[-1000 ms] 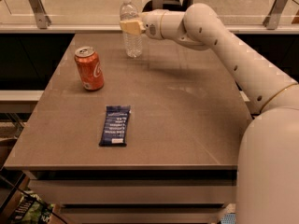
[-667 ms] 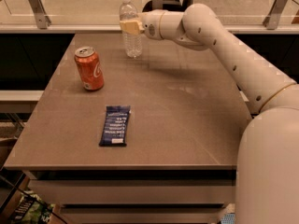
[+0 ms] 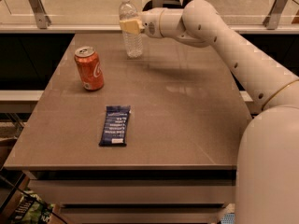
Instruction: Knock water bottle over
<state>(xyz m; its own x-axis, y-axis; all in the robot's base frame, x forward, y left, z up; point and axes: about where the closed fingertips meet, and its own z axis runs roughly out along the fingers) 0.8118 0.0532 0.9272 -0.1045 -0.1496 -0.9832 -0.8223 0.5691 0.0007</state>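
Note:
The water bottle [image 3: 131, 37] is a slim clear ribbed plastic bottle with a white cap. It stands upright near the far edge of the brown table [image 3: 187, 106], left of centre. My gripper [image 3: 131, 25] is at the bottle's upper part, reaching in from the right, its pale fingers lying across the bottle at label height. The white arm runs from the lower right up to it.
An orange soda can [image 3: 89, 68] stands upright on the table's left side. A dark blue snack bar [image 3: 115, 125] lies flat in front of centre. A glass railing with metal posts [image 3: 36, 2] runs behind the table.

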